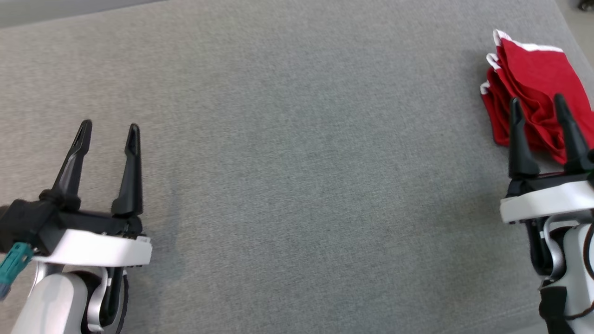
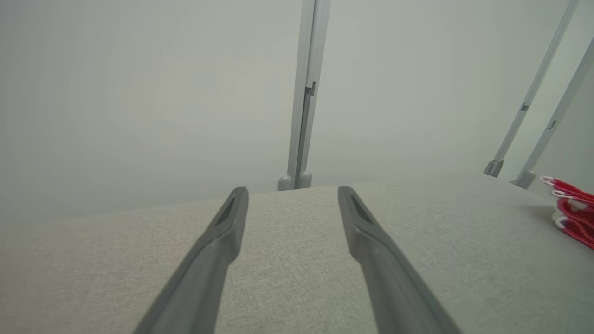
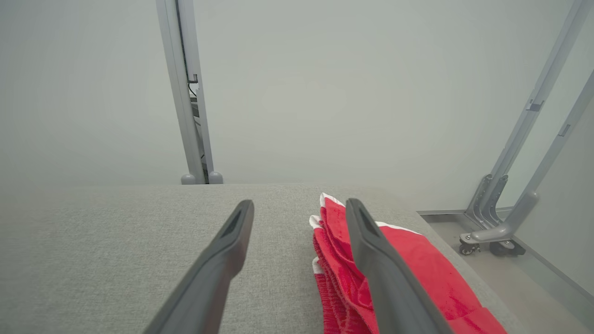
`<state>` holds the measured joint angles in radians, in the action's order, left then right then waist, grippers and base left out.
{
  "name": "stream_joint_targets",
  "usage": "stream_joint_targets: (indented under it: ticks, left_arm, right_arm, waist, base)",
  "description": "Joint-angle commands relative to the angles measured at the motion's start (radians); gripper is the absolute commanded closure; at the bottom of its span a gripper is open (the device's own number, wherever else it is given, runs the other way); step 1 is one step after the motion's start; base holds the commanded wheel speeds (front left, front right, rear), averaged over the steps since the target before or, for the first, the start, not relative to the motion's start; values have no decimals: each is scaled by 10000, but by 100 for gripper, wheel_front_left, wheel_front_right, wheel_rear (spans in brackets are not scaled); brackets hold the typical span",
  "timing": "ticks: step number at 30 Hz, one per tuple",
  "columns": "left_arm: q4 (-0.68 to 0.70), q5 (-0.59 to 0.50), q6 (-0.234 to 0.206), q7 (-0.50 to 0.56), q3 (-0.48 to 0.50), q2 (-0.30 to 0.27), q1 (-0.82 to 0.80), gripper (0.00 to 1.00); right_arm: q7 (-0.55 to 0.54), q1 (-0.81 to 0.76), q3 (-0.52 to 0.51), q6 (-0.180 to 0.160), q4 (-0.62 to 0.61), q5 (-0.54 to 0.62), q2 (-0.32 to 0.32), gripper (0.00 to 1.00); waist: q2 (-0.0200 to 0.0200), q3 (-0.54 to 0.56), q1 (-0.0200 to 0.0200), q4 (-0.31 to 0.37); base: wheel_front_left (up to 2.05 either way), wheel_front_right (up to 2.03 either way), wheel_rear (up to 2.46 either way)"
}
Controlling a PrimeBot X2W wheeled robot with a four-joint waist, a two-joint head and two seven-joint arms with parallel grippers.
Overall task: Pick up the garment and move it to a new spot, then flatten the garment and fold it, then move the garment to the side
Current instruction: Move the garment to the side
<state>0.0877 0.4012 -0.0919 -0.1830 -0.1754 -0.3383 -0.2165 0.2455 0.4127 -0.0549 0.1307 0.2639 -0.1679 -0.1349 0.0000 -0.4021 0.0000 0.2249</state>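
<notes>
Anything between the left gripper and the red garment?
No: the stretch from left gripper to garment is bare grey fabric surface, seen in the head view.

1. Garment (image 1: 533,79), head view: the frame's right edge cuts off its right side. The fingers of the right gripper (image 1: 537,100) cover parts of its near portion. Whether the fingers touch the cloth cannot be determined.
2. Garment (image 2: 573,208), left wrist view: cut off at the right edge, beyond its white-trimmed folds.
3. Garment (image 3: 417,260), right wrist view: the near end is cut off at the bottom edge. One finger (image 3: 371,250) covers a strip of it.
4. Garment type: not identifiable from the folded stack.
5. Teal connector (image 1: 14,264): partly cut off at the left edge.
6. Dark object (image 1: 585,4), top right corner: cut off and too small to identify.
7. Support post (image 3: 183,93): upper end cut off at the top edge.
</notes>
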Motion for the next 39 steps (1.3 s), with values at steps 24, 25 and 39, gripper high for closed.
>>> stream_joint_targets:
  ticks: [24, 25, 39]
  left_arm:
    - [-768, 469, -382, -492, 446, 225, 2326, 0]
    - [-751, 460, -387, -468, 406, 221, 2388, 0]
    - [-554, 475, -432, 41, -70, 194, 3121, 0]
  right_arm:
    - [-1662, -3502, 113, 3, -2524, -88, 739, 0]
    - [-1689, -3632, 98, 3, -2608, -109, 752, 0]
    - [-2368, -5031, -390, 3, -3747, 144, 813, 0]
  waist:
    - [0, 2875, 0, -2266]
    - [0, 2955, 0, -2257]
    - [0, 3777, 0, -2159]
  base:
    - [0, 0, 0]
    - [0, 0, 0]
    - [0, 0, 0]
